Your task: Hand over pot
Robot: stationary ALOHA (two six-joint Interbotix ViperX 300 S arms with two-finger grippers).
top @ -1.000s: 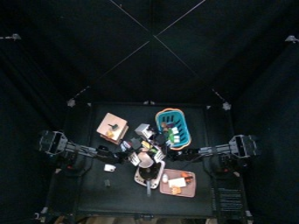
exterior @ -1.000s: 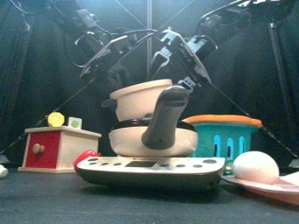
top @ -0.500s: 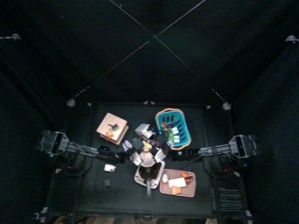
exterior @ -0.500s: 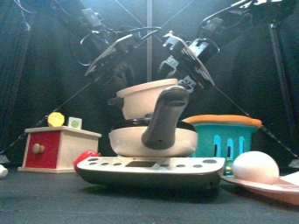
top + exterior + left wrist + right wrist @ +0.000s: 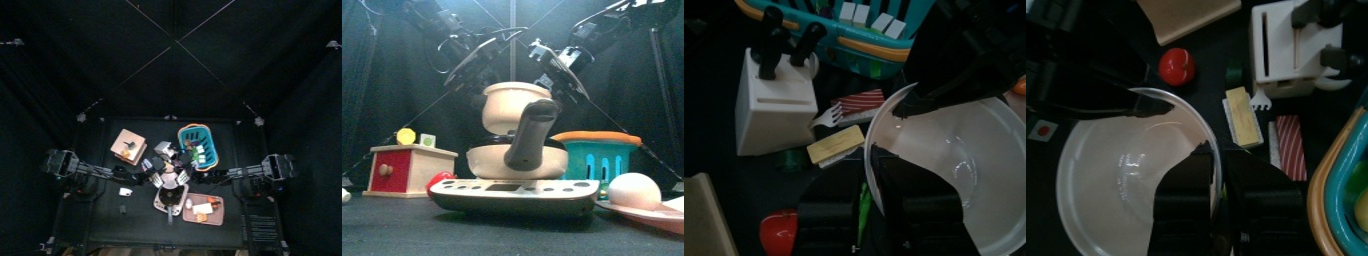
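Note:
The cream pot (image 5: 517, 104) hangs in the air above the pan on the stove, standing level. In the right wrist view my right gripper (image 5: 1213, 165) is shut on the pot's rim (image 5: 1106, 170). The left arm's black gripper meets the opposite rim there. In the left wrist view my left gripper (image 5: 865, 195) is shut on the rim of the pot (image 5: 951, 150), with the right arm's gripper on the far rim. In the top view the pot (image 5: 167, 178) lies between both arms at the table's middle.
Below the pot is a black-handled pan (image 5: 523, 150) on a white-topped stove (image 5: 513, 195). A teal basket (image 5: 596, 155) stands to the right, a wooden box (image 5: 396, 168) to the left and an egg (image 5: 633, 188) at the front right. A white knife block (image 5: 771, 95) and a red tomato (image 5: 1176, 65) lie nearby.
The pot has turned from tilted to level and risen a little. The left arm has swung up and to the right behind it.

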